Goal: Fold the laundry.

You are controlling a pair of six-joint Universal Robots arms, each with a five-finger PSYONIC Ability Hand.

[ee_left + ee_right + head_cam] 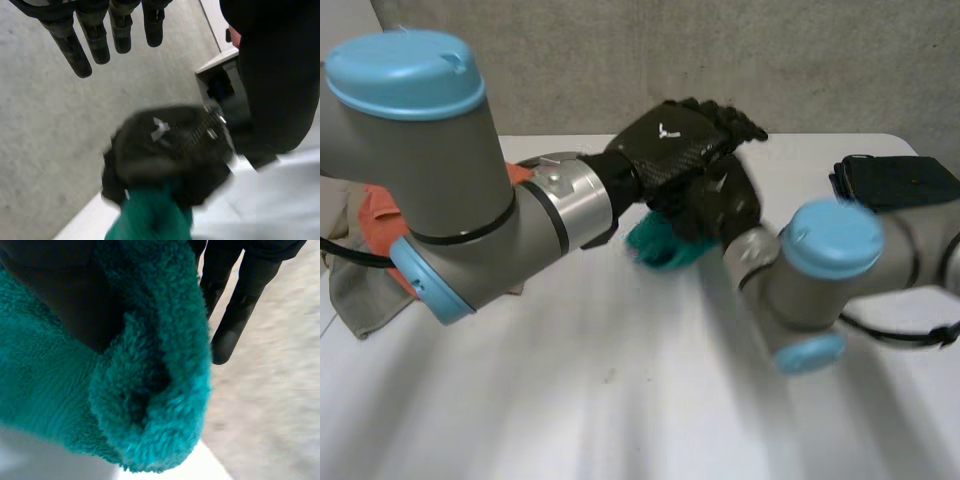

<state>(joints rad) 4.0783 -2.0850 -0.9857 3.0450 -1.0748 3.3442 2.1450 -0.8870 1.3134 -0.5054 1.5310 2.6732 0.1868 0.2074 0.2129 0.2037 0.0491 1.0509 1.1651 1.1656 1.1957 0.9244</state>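
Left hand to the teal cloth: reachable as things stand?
Probably yes. The left hand is open and right by the teal cloth. The right hand grips the cloth and covers much of it, but a bunch sticks out bare from under that hand.

A white table (620, 400) with a smooth, matt top takes up the near ground under even, soft light, and its far edge runs straight across from side to side. Right behind that edge stands a grey wall (570, 60) with a rough, speckled surface, like bare concrete or coarse felt, and a paler patch in its upper left corner. In the left wrist view the same grey wall (45, 150) meets a lighter, smooth panel (212, 22) along a straight seam, with the white table top below it.
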